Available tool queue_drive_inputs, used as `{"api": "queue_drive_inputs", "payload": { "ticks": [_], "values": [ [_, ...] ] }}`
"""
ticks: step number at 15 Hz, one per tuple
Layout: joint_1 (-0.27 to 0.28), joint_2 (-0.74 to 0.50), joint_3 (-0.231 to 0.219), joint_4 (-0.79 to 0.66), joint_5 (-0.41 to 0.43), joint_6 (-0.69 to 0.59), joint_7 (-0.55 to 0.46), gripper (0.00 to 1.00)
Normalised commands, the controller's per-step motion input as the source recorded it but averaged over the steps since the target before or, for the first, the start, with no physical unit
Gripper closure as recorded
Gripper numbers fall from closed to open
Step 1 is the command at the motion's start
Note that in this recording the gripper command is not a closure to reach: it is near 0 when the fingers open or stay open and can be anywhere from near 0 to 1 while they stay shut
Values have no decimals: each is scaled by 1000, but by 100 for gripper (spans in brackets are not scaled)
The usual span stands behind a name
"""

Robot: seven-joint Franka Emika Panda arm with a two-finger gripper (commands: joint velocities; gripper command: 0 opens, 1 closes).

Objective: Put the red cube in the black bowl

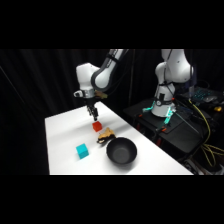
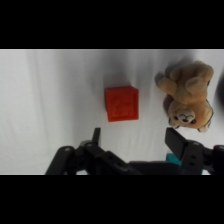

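Now the teal cube [image 1: 82,151] lies at the left of the white counter [image 1: 62,127]; the gripper [image 1: 93,115] hangs above the red cube [image 1: 97,126], fingers [image 2: 178,142] spread and empty; beside it sits a toy bear [image 2: 188,96], then the black bowl [image 1: 121,152].

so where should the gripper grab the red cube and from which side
Best from straight above, fingers closing on two opposite flat side faces of the red cube. It sits flat on the white table with its top face up, and the open gripper already spans wider than it. Keep the finger nearest the teddy bear in the gap between them.
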Motion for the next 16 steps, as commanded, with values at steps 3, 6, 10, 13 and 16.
{"api": "queue_drive_inputs", "payload": {
  "ticks": [3,6,10,13,16],
  "values": [
    [-146,117,130,-45,104,241,-89,0],
    [-137,110,139,-20,104,194,-67,0],
    [-142,114,128,13,109,165,-64,0],
    [-149,98,125,42,123,148,-70,24],
    [-147,65,127,76,134,126,-70,100]
  ]
}}
